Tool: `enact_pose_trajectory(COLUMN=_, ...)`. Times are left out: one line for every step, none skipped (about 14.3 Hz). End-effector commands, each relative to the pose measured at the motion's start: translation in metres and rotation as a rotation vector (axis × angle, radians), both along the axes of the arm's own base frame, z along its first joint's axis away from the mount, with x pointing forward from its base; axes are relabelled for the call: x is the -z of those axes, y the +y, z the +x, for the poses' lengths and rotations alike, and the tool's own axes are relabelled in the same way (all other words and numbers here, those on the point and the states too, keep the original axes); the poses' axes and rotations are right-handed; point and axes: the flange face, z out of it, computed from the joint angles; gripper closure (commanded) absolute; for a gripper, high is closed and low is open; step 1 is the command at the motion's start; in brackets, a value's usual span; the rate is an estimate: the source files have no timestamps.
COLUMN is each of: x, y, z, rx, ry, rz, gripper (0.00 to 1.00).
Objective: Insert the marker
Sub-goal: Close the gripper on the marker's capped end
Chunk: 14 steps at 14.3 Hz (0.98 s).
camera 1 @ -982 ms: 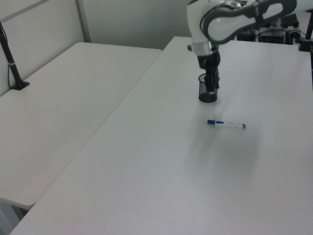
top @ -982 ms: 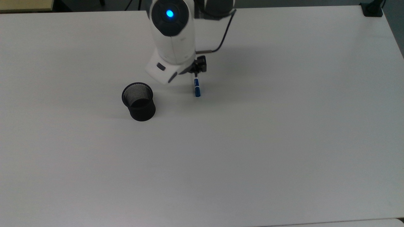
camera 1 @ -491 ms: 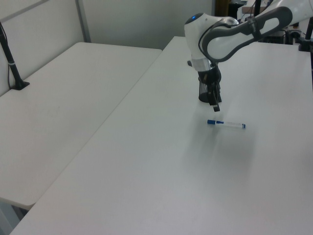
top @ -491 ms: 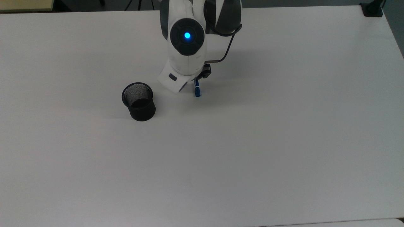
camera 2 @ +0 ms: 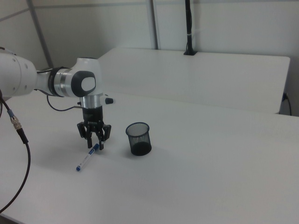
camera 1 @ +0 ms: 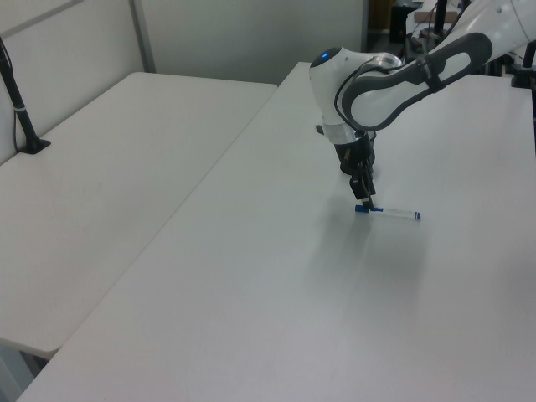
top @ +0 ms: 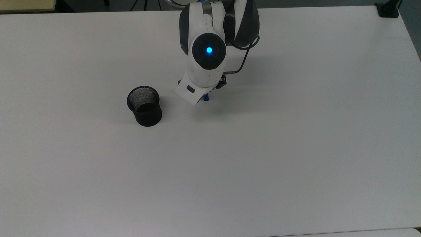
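The gripper (camera 2: pixel 95 143) is hanging low over the white table (camera 2: pixel 201 177), fingers pointing down and spread apart, straddling the upper end of the marker (camera 2: pixel 88 157). That marker is lying flat on the tabletop, slanting from the fingertips down toward the right view's lower left. The black mesh cup (camera 2: pixel 138 138) is standing upright just to the right view's right of the gripper, apart from both it and the marker. A dark cable (camera 2: pixel 21 140) is drooping along the right view's left edge.
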Motion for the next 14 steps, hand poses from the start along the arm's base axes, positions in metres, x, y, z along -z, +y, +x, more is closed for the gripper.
enact_pose_trajectory(x=0.01, y=0.01, z=-0.002, rx=0.001, ry=-0.024, rz=-0.03, gripper=0.55)
enact_pose_trajectory(x=0.01, y=0.01, z=-0.002, rx=0.003, ry=-0.025, rz=-0.031, gripper=0.57)
enact_pose_trajectory(x=0.01, y=0.01, z=-0.002, rx=0.002, ry=-0.026, rz=-0.032, gripper=0.6)
enact_pose_trajectory(x=0.011, y=0.011, z=-0.001, rx=0.001, ry=-0.029, rz=-0.032, gripper=0.65)
enact_pose_trajectory(x=0.011, y=0.011, z=-0.001, rx=0.005, ry=-0.029, rz=-0.035, gripper=0.7)
enact_pose_trajectory(x=0.011, y=0.01, z=-0.001, rx=0.008, ry=-0.029, rz=-0.035, gripper=0.74)
enact_pose_trajectory(x=0.011, y=0.01, z=-0.001, rx=0.008, ry=-0.03, rz=-0.035, gripper=0.78)
enact_pose_trajectory(x=0.011, y=0.009, z=-0.001, rx=0.009, ry=-0.03, rz=-0.035, gripper=0.83)
enact_pose_trajectory(x=0.011, y=0.01, z=-0.001, rx=0.008, ry=-0.029, rz=-0.035, gripper=0.88)
enact_pose_trajectory(x=0.01, y=0.01, z=-0.001, rx=0.006, ry=-0.031, rz=-0.037, gripper=0.91)
enact_pose_trajectory(x=0.011, y=0.01, z=-0.001, rx=0.005, ry=-0.029, rz=-0.039, gripper=0.93)
enact_pose_trajectory(x=0.011, y=0.01, z=-0.002, rx=0.006, ry=-0.028, rz=-0.039, gripper=0.93)
enact_pose_trajectory(x=0.007, y=0.01, z=-0.001, rx=0.006, ry=-0.03, rz=-0.038, gripper=0.94)
enact_pose_trajectory(x=-0.006, y=0.006, z=-0.001, rx=0.013, ry=-0.041, rz=-0.032, gripper=0.94)
